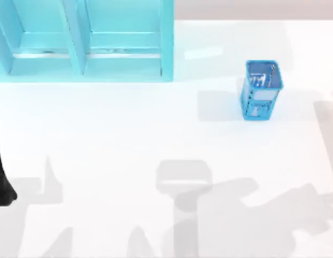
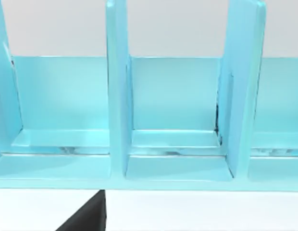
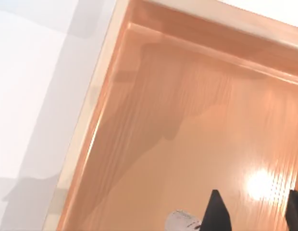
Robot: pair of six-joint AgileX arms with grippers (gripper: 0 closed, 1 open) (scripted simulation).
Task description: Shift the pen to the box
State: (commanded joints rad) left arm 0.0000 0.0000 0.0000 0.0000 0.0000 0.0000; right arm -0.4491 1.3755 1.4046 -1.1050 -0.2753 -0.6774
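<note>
- Two dark fingertips (image 3: 215, 211) of the right gripper (image 3: 254, 211) enter the right wrist view at its edge, spread apart with a clear gap and nothing between them; the rest of the gripper is cut off.
- Just beside one fingertip lies a small silver-grey rounded piece (image 3: 180, 221), cut by the edge, so I cannot tell if it is the pen.
- It rests on the shiny floor of an orange wooden box (image 3: 187, 120) with low walls.
- The top view shows a small blue mesh basket (image 1: 260, 90) on the white table (image 1: 129, 134), right of a light blue compartment shelf (image 1: 83, 40).
- The left arm (image 1: 1, 180) is a dark shape at the table's left edge.
- The left wrist view faces the shelf; whether that gripper is spread or pressed together I cannot tell.
</note>
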